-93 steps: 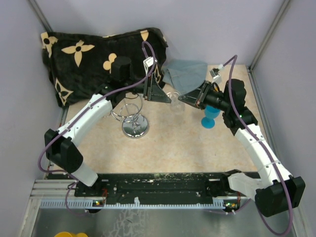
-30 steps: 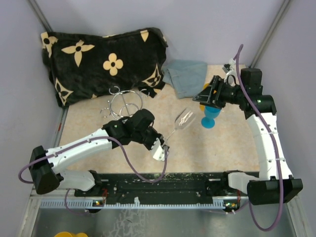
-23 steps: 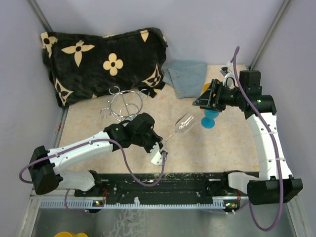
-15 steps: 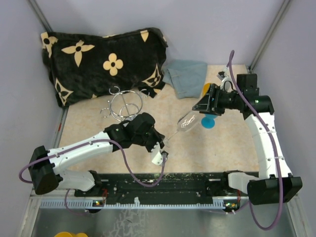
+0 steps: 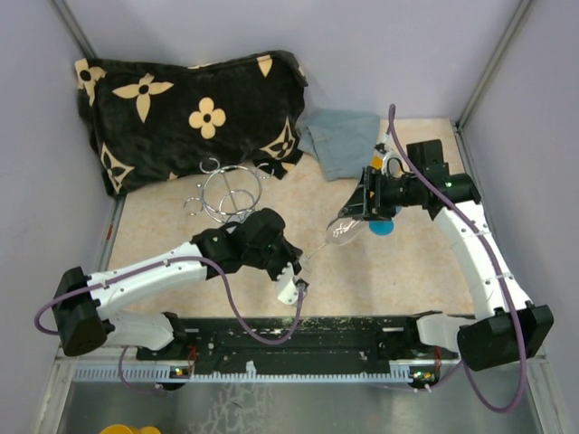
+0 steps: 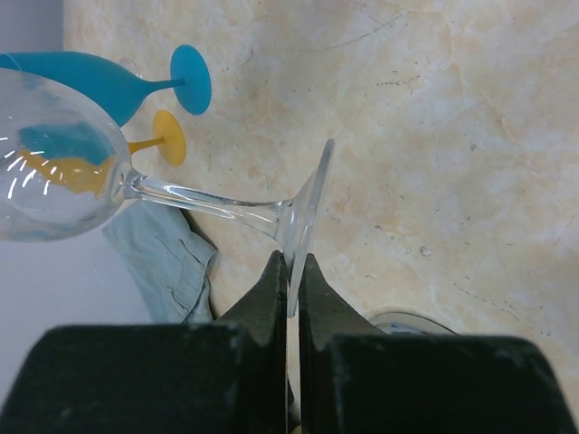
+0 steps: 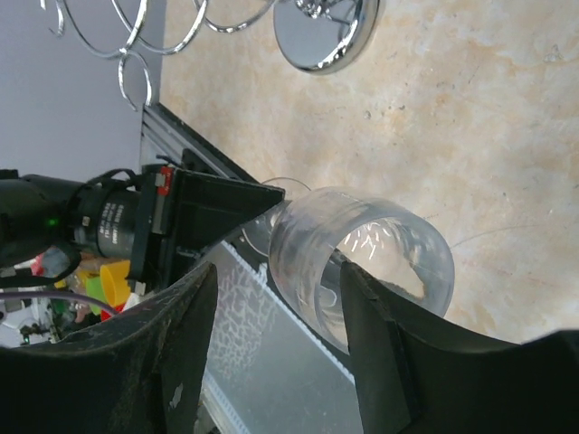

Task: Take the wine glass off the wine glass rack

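Note:
The clear wine glass hangs tilted above the table, off the wine glass rack. My left gripper is shut on the rim of its foot, and the stem and bowl point away to the left in the left wrist view. My right gripper is open at the bowl. Its right finger lies against the bowl's side and its left finger stands apart. The rack's chrome base and wire loops show beyond.
A blue glass and a yellow glass stand on the table at the back right, beside a grey cloth. A black flowered blanket covers the back left. The blue glass's foot sits under my right arm.
My right gripper has moved down and towards me from above the blue glass to the bowl of the wine glass. The left gripper has moved down and closed on the glass's foot.

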